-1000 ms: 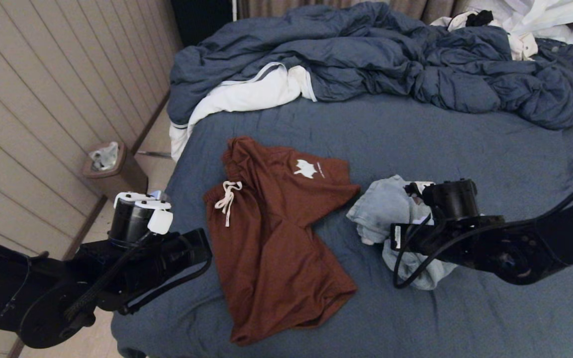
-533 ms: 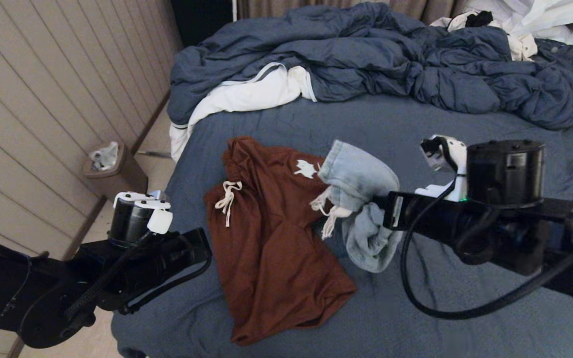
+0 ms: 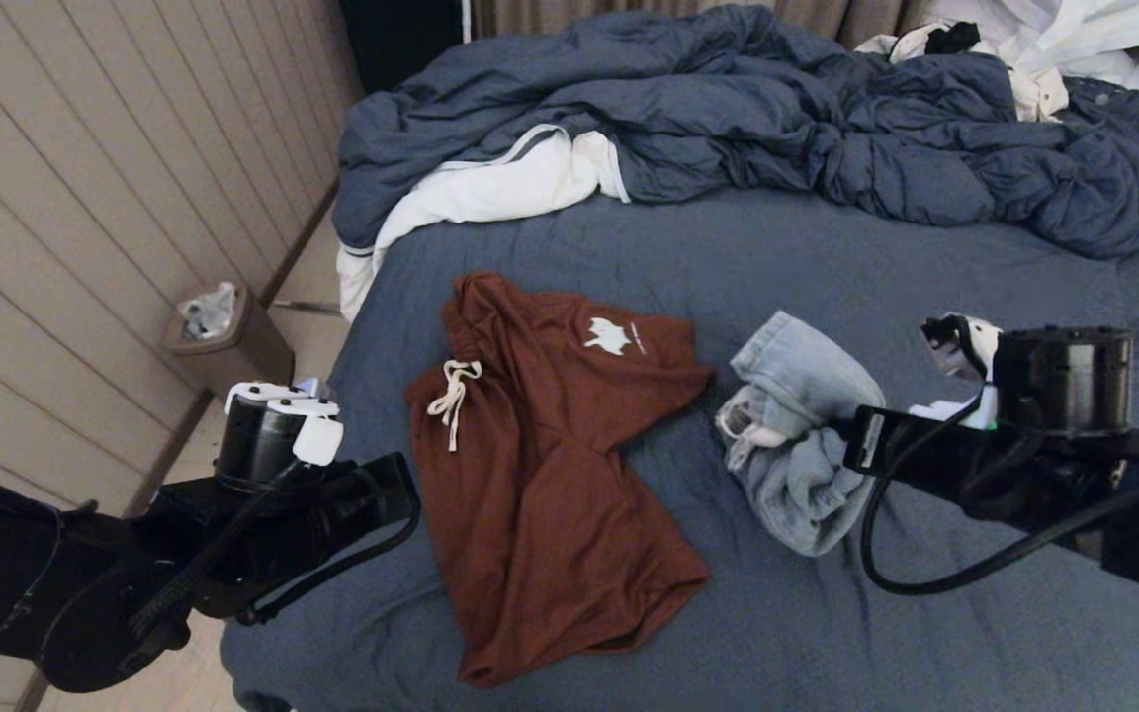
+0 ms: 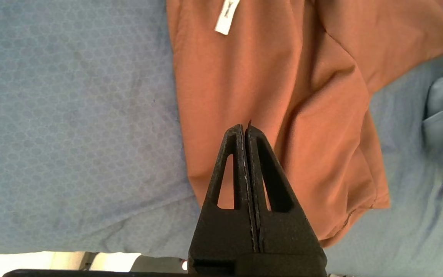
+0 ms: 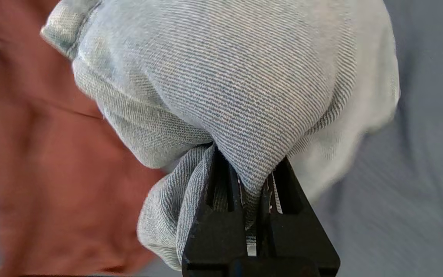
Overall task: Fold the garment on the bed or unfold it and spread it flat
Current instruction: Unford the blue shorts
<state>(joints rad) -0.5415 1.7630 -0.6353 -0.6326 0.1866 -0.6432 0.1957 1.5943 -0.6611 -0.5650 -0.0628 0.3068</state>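
Observation:
A crumpled light-blue denim garment (image 3: 795, 425) hangs bunched over the slate-blue bed sheet (image 3: 827, 267), to the right of rust-brown shorts (image 3: 540, 465) that lie on the bed. My right gripper (image 5: 250, 169) is shut on a fold of the denim garment (image 5: 237, 77), whose cloth drapes over the fingertips. In the head view the right gripper (image 3: 851, 435) is at the garment's right side. My left gripper (image 4: 245, 129) is shut with nothing in it, hovering above the rust-brown shorts (image 4: 283, 96) near the bed's front-left corner.
The rumpled blue duvet (image 3: 747, 119) with white lining lies across the far side of the bed. White clothes (image 3: 1054, 40) sit at the back right. A small brown bin (image 3: 223, 336) stands on the floor by the panelled wall on the left.
The right gripper lifted the denim garment and carried it left over the brown shorts, then drew it back right and lower, off the shorts. The left arm stayed still.

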